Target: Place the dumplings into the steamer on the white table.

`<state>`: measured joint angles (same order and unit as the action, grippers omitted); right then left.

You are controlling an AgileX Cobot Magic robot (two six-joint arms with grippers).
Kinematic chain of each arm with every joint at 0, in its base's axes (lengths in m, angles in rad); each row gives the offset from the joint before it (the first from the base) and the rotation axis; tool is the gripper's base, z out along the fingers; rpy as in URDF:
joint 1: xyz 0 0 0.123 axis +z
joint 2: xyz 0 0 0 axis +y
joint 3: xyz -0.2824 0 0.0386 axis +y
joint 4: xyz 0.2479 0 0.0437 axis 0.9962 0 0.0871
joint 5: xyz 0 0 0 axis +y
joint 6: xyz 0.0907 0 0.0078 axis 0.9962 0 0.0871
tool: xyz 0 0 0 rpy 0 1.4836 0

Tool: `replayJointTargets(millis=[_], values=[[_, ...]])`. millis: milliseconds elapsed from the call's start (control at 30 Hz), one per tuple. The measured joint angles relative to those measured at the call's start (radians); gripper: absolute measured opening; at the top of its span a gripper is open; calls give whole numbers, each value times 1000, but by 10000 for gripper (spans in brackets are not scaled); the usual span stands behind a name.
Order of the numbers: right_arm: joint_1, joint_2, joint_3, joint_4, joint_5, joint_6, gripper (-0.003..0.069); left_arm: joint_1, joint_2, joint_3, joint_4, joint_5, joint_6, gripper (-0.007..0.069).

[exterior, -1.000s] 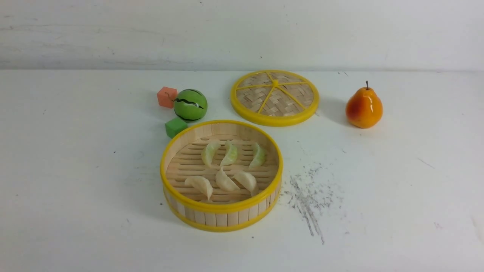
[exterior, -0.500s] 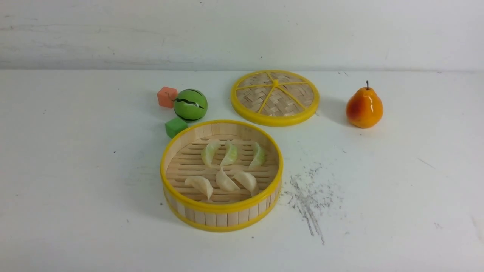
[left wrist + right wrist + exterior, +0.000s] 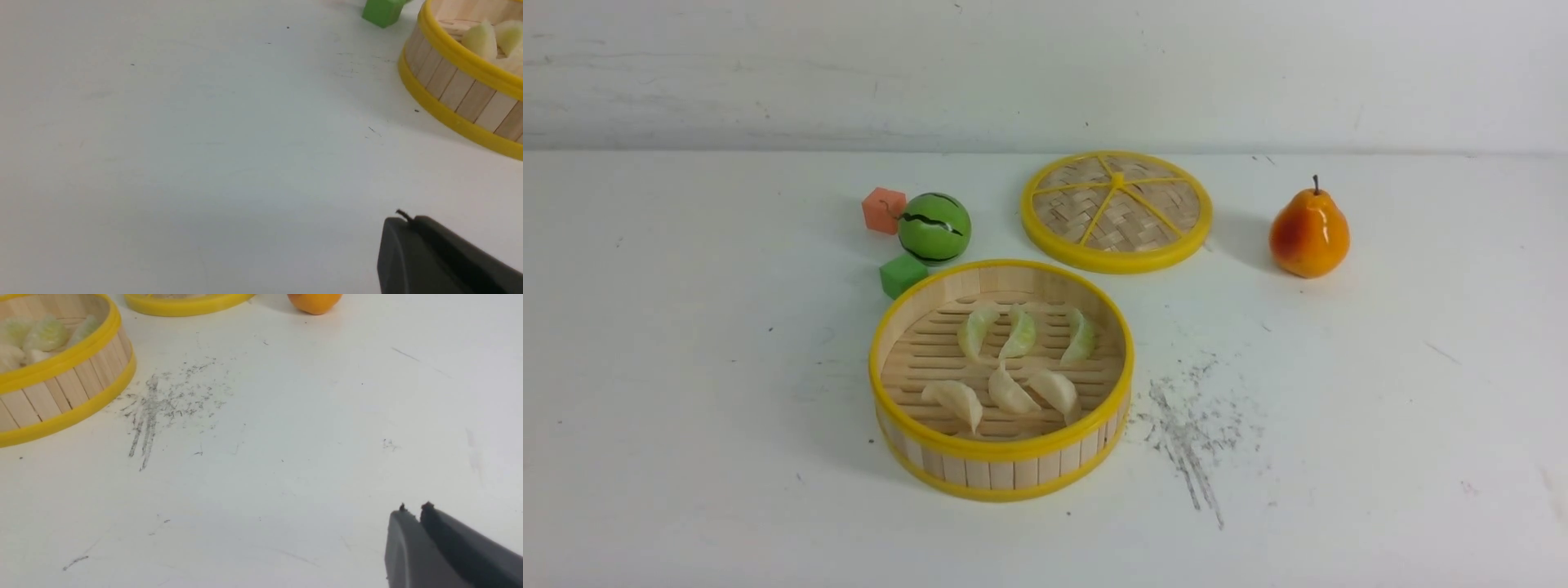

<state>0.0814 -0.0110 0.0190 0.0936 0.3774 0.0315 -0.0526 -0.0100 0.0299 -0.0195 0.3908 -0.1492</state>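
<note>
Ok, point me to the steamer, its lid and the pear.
steamer (image 3: pixel 1001 447): front view, on the near yellow top rim.
lid (image 3: pixel 1116 211): front view, on the woven face just below the hub.
pear (image 3: pixel 1308 233): front view, on the middle of its orange body.

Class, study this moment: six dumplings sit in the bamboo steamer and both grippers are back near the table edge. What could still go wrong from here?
1. The steamer has a low wall; a sweeping arm might clip its rim and jostle the dumplings.
2. The green cube sits close beside the steamer, so nudging the basket could likely knock it.
3. The lid lies apart, leaving the dumplings uncovered.
</note>
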Motion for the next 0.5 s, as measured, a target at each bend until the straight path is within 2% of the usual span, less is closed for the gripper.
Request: replayJointTargets(millis=[500], values=[[0, 0, 0, 0, 0, 0, 65, 0, 0, 0, -10, 6, 10, -15]])
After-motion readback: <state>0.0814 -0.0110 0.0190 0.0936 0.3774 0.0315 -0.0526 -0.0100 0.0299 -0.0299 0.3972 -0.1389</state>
